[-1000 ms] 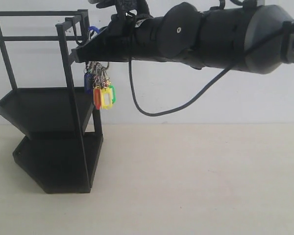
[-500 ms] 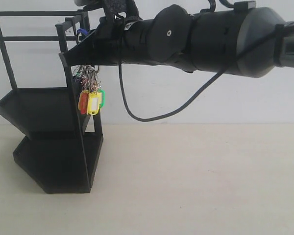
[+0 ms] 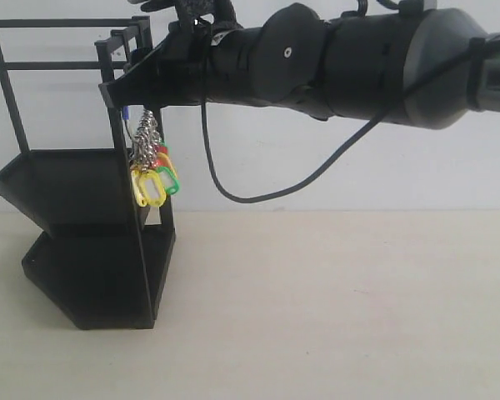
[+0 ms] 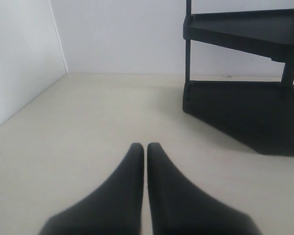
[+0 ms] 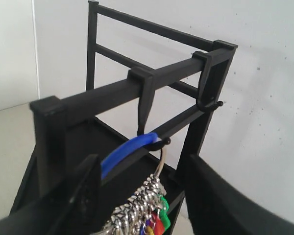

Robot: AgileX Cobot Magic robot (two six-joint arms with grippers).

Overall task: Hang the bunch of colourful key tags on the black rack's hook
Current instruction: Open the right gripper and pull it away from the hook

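The colourful key tag bunch (image 3: 151,172) hangs beside the black rack's (image 3: 75,183) front post. Its blue loop (image 5: 128,151) lies over the small hook (image 5: 156,142) under the rack's top bar (image 5: 112,90). Metal rings and green, red and yellow tags (image 5: 153,211) dangle below it. My right gripper (image 5: 143,165) is open; its fingers stand on either side of the loop and rings, and one finger (image 5: 86,188) is close to the loop. In the exterior view this gripper (image 3: 117,90) is at the rack's top corner. My left gripper (image 4: 145,147) is shut and empty, low over the table.
A second hook (image 5: 208,104) sticks out at the rack's corner post. The rack's lower tray (image 4: 245,112) lies ahead of the left gripper. A black cable (image 3: 258,187) droops under the right arm. White walls stand behind and to one side.
The right arm has shifted left toward the rack. The bunch has dropped lower and swung in against the post, with its loop now on the hook.
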